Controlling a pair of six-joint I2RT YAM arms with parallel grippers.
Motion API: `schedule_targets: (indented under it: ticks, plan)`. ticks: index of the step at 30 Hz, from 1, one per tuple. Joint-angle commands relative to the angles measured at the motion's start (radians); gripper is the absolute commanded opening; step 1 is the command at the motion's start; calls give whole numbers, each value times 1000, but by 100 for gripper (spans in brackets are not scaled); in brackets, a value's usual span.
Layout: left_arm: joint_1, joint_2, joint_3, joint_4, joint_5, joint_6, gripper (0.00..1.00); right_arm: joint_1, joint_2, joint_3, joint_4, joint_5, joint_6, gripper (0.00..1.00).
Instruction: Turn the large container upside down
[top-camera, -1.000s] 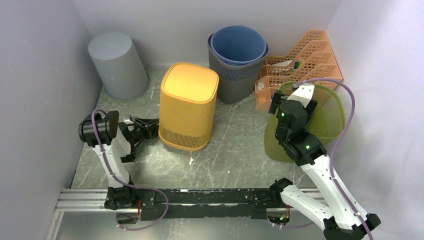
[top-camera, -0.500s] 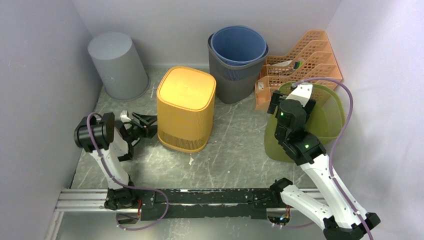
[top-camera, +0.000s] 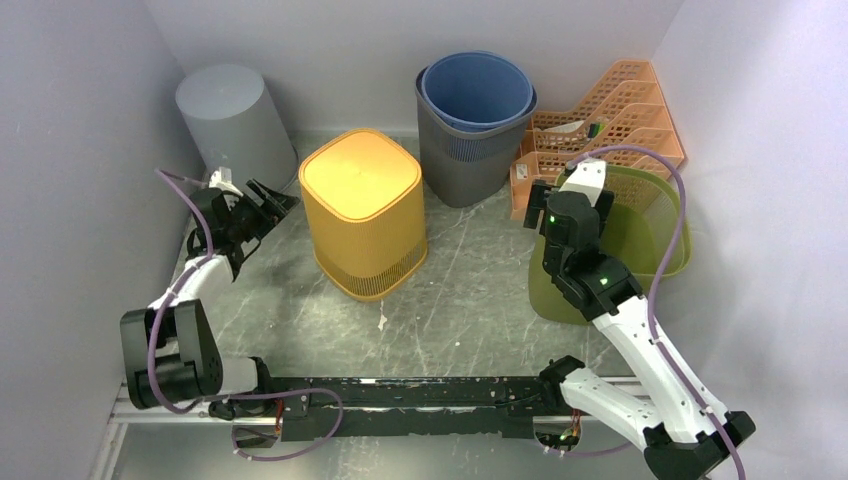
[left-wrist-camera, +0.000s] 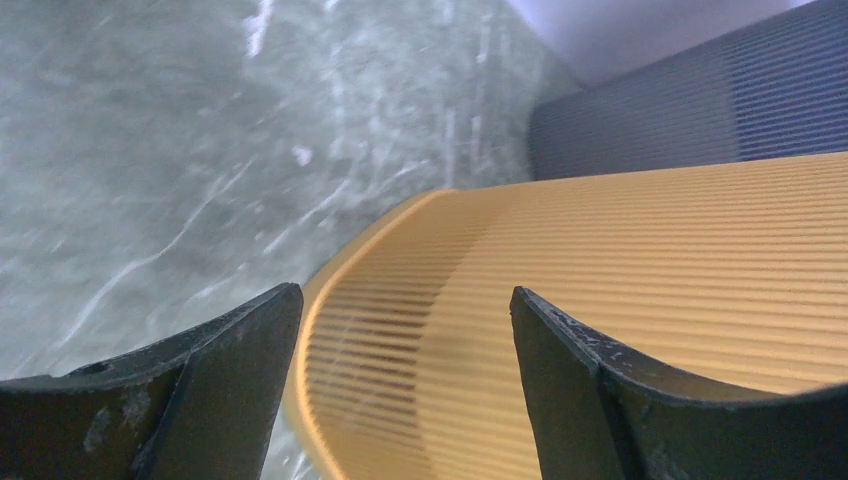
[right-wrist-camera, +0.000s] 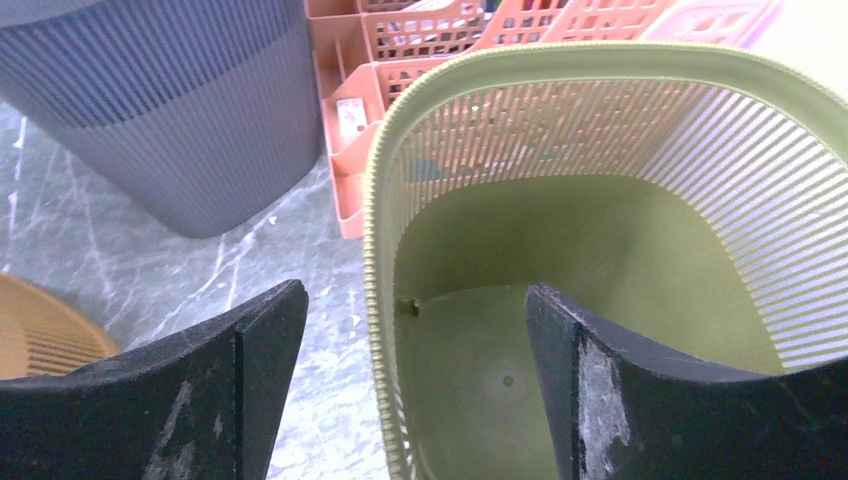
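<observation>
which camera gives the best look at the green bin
Right wrist: it looks down into the green bin, showing its rim, slatted walls and floor. Top external shows it smaller, partly behind the right arm. Left wrist shows none of it.

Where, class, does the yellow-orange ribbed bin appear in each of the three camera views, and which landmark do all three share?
Top external: the yellow-orange ribbed bin stands base-up, left of centre.
Left wrist: its ribbed side fills the lower right of the picture.
Right wrist: only a sliver shows, in the bottom-left corner.
Shared landmark: the dark grey ribbed bin.
</observation>
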Motion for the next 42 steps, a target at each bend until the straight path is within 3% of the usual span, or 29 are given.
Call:
schedule_targets:
  ticks: [1, 10, 16, 23, 29, 42]
  plan:
    - [7, -99, 68, -334, -142, 144, 87, -7, 40, 66, -22, -120, -6, 79]
    - [-4, -172, 536, -671, -99, 343, 87, 15, 189, 157, -40, -374, 1, 76]
    - [-20, -130, 796, -797, 40, 440, 87, 130, 285, 132, -4, -423, 34, 75]
    - [-47, -166, 803, -767, 70, 445, 87, 302, 415, 113, 7, -339, 77, 76]
    - [-50, -172, 776, -778, 66, 473, 87, 296, 354, 120, -13, -210, 83, 77]
    - [-52, -173, 773, -782, 81, 484, 88, 283, 329, 74, -36, -166, 106, 77]
